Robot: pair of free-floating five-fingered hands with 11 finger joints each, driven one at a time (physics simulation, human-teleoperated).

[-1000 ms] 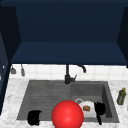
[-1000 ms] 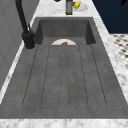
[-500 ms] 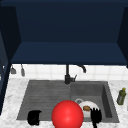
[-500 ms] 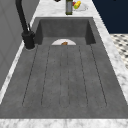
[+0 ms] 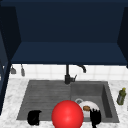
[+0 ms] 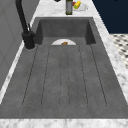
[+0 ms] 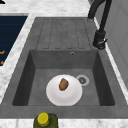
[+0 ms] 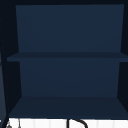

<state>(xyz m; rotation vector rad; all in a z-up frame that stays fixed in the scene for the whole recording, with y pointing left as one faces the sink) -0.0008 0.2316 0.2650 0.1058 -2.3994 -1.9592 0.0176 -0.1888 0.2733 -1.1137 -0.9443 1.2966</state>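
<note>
Two black hands hang at the near edge of the dark grey stone sink. The right hand, fingers straight and spread, holds nothing, just in front of the round white plate in the basin, which carries a small brown morsel. The left hand, fingers curled on nothing, sits over the draining board. A large red ball lies between them. Behind the basin stands the black tap.
</note>
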